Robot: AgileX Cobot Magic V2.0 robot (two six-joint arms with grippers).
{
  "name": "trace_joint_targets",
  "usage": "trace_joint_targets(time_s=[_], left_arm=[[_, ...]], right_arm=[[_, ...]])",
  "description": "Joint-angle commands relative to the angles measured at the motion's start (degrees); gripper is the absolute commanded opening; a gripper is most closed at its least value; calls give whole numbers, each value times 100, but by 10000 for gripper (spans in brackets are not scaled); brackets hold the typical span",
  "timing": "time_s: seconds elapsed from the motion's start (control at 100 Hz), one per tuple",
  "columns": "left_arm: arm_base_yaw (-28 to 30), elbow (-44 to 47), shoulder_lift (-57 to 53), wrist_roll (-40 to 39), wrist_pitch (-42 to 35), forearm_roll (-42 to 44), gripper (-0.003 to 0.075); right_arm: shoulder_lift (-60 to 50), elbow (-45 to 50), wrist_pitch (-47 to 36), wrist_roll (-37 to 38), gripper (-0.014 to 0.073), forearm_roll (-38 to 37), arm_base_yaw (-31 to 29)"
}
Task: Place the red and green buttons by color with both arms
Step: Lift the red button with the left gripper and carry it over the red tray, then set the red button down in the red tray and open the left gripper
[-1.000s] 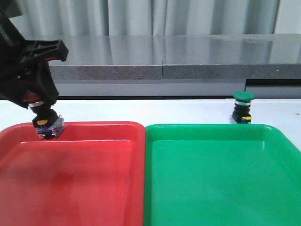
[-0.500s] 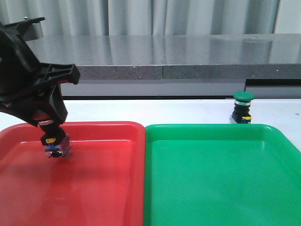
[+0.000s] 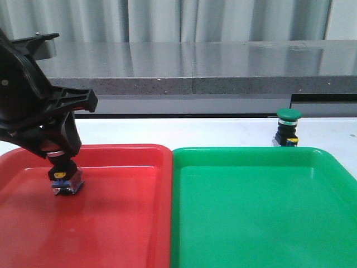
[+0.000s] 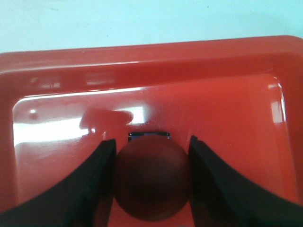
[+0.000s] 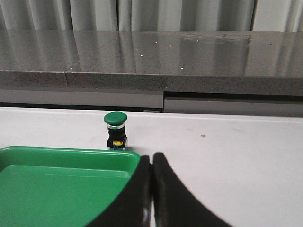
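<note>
Gripping the small dark-red mushroom-head push button point(image 3: 63, 177) by its domed cap, the black angular left gripper point(image 3: 54, 149) closing one finger on each side of the cap in the left wrist view point(image 4: 152, 179); holding it upright, its black body and yellow tag hanging below, base at or just touching the floor of the big red plastic tray point(image 3: 122, 223), toward the tray's far left corner

Judging it as light, rigid and hard-shelled; smooth rounded cap likely slippery, so pinching across the widest part of the dome or under the silver ring looking safest

Standing upright on the white table point(image 3: 223, 131), the small green mushroom-head push button point(image 3: 288, 127) waiting just behind the far rim of the big green plastic tray point(image 3: 262, 212), untouched; same light, stiff build, same hold at the cap

Hanging back near that tray's near corner, the black right gripper point(image 5: 151, 189) showing its fingers pressed together, holding nothing

Standing between green button and tray floor: only the raised rim, needing a lift over
</note>
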Motion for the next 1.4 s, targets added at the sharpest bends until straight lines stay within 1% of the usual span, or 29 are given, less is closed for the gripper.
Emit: trace_joint_targets(time_s=[0.0, 0.1, 0.15, 0.18, 0.23, 0.25, 0.29, 0.31, 0.33, 0.35, 0.36, 0.37, 0.38, 0.44, 0.48, 0.68, 0.9, 1.03, 1.17, 1.39], left_arm=[[-48, -129, -124, -77, -193, -7, 66], [-48, -140, -124, -77, -213, -17, 84], [-48, -140, -124, -77, -213, -17, 130], [-48, -140, -124, -77, -213, -17, 165], [-48, -140, -124, -77, -213, -17, 256], [-48, -140, -124, -77, -213, -17, 281], [-48, -140, -134, -77, -213, -17, 363], [-48, -140, -134, -77, -213, -28, 389], [-48, -140, -145, -77, -213, -53, 440], [-48, -140, -145, -77, -213, -65, 475], [-48, -140, -145, -77, -213, -71, 475], [-48, -140, -156, -77, -213, -75, 505], [-48, -140, -153, -77, -213, -75, 505], [-48, -140, -169, -77, -213, -146, 568], [-48, -140, -167, -77, -213, -146, 578], [-48, -140, -290, -77, -265, -156, 578], [-27, -140, -679, -77, -544, -144, 578], [10, -140, -1006, -77, -786, 85, 575], [202, -140, -1429, -77, -1004, 271, 566], [609, -140, -2085, -77, -1014, 631, 566]], right_arm=[[-98, -79, -468, -17, -66, 2, -38], [-98, -79, -468, -17, -66, 2, -38], [-98, -79, -468, -17, -66, 2, -38], [-98, -79, -468, -17, -66, 2, -38], [-98, -79, -468, -17, -66, 2, -38], [-98, -79, -468, -17, -66, 2, -38], [-98, -79, -468, -17, -66, 2, -38], [-98, -79, -468, -17, -66, 2, -38], [-98, -79, -468, -17, -66, 2, -38], [-98, -79, -468, -17, -66, 2, -38], [-98, -79, -468, -17, -66, 2, -38], [-98, -79, -468, -17, -66, 2, -38], [-98, -79, -468, -17, -66, 2, -38], [-98, -79, -468, -17, -66, 2, -38], [-98, -79, -468, -17, -66, 2, -38], [-98, -79, -468, -17, -66, 2, -38], [-98, -79, -468, -17, -66, 2, -38], [-98, -79, -468, -17, -66, 2, -38], [-98, -79, -468, -17, -66, 2, -38], [-98, -79, -468, -17, -66, 2, -38]])
